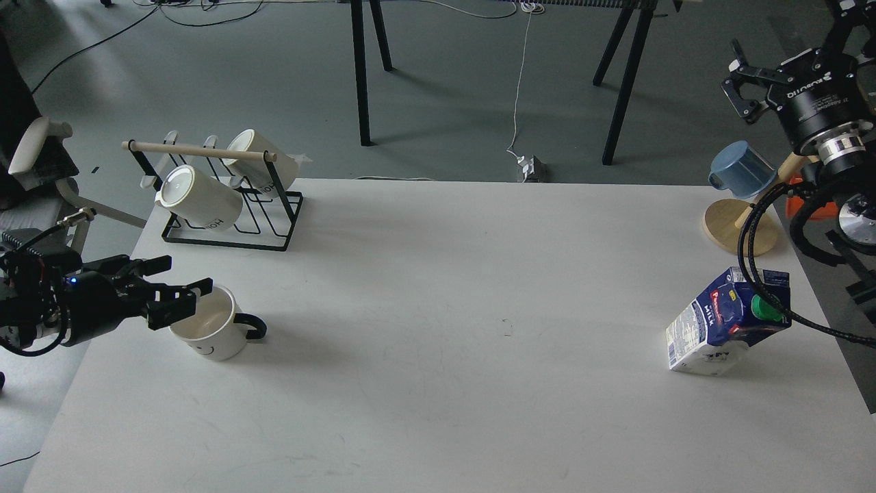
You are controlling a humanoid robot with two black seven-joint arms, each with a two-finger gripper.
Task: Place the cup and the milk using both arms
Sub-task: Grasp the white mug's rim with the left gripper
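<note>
The left hand is seen spread open at the cup rim, lower left; the right hand, upper right, is open and empty above the grey floor beyond the white tabletop.

The cup is standing upright on the white table, near its left edge and toward the front. It is a white ceramic mug; its black handle is pointing to the right, and a small black smiley face is showing on the side that is facing the camera. Its mouth is opening upward and the inside is looking empty. The milk is standing well apart from it, near the right edge of the table. It is a dark blue and white gable-top carton with a round green cap, and it is appearing tilted in this view.
</note>
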